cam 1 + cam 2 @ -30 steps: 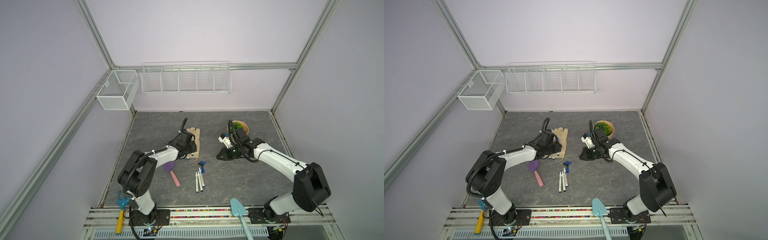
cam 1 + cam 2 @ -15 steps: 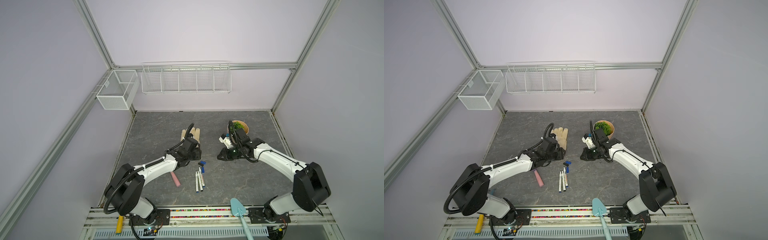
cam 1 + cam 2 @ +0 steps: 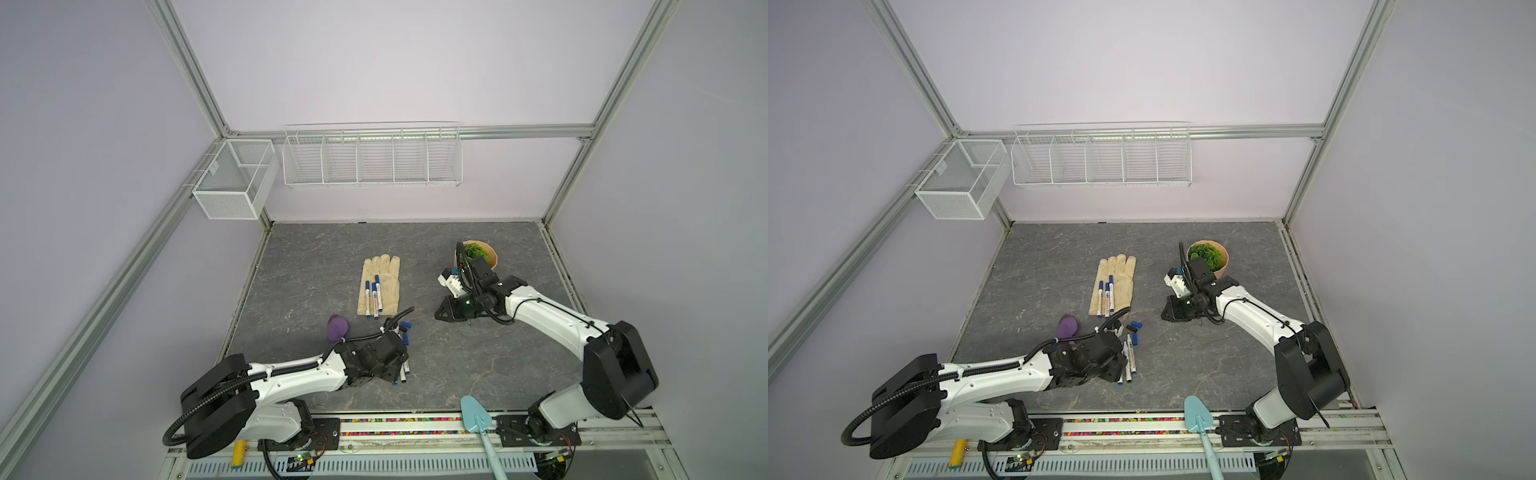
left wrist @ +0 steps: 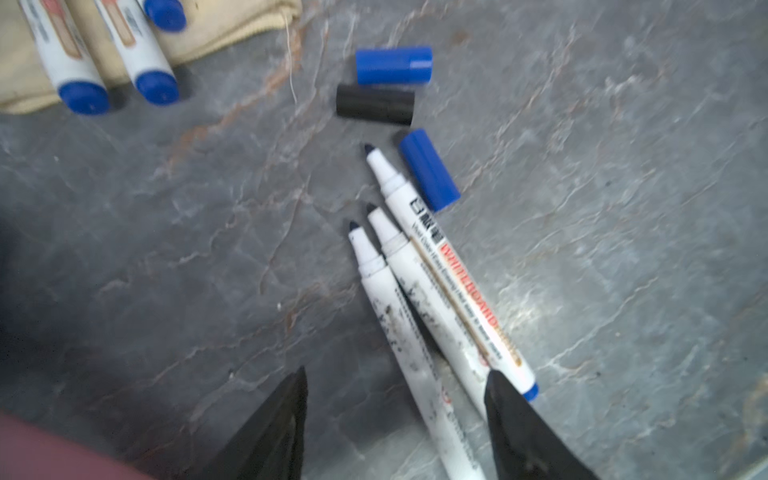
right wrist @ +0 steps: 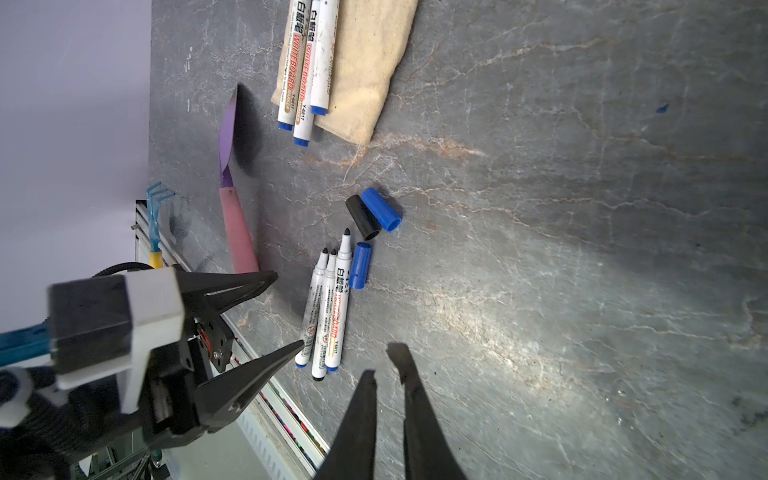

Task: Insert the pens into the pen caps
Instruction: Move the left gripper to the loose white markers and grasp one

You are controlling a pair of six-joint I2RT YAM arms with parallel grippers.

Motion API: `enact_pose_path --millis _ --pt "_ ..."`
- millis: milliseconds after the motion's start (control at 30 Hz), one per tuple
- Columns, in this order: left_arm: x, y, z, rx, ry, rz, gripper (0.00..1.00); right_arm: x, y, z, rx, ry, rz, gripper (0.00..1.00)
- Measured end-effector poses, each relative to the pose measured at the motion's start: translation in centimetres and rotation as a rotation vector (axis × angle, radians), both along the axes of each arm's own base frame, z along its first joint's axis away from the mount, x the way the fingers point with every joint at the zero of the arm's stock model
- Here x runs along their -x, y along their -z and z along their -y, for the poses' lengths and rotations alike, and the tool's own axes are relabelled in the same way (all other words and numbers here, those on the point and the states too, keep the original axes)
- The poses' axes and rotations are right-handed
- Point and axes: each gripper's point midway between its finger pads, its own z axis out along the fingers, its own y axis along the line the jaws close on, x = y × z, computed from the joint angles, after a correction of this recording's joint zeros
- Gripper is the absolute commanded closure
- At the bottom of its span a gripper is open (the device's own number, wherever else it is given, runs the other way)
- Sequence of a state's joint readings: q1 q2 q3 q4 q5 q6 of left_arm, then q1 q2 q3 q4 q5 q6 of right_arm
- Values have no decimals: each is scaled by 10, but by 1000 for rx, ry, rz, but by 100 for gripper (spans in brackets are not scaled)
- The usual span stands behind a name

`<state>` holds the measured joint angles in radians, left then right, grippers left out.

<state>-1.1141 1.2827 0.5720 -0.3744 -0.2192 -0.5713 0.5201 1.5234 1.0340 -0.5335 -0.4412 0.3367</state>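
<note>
My left gripper (image 4: pixel 395 424), jaws apart above three uncapped pens (image 4: pixel 415 291).
I see three loose pen caps (image 4: pixel 386 106), two blue and one black, by their tips; capped pens (image 4: pixel 75 62) lie on a glove (image 4: pixel 232 29), upper left of frame.

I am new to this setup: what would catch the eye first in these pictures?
Three uncapped pens lie side by side near the front of the table, with three loose caps, two blue and one black, beside their tips. The open left gripper hovers by them; three capped pens rest on a beige glove farther back.

Even soft light; blurred left-wrist view
</note>
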Motion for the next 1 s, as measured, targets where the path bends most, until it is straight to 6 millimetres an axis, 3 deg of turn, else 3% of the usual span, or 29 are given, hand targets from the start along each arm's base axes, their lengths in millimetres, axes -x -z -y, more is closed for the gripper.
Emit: enact_pose_path --millis 433,733,1000 --pt "4 15 0 -30 9 -36 38 0 2 0 3 0 -4 83" --pt "6 19 -22 -107 -70 -50 62 0 4 0 6 0 -9 83" --pt "7 20 -30 -150 -128 -74 92 0 4 0 6 1 -10 83"
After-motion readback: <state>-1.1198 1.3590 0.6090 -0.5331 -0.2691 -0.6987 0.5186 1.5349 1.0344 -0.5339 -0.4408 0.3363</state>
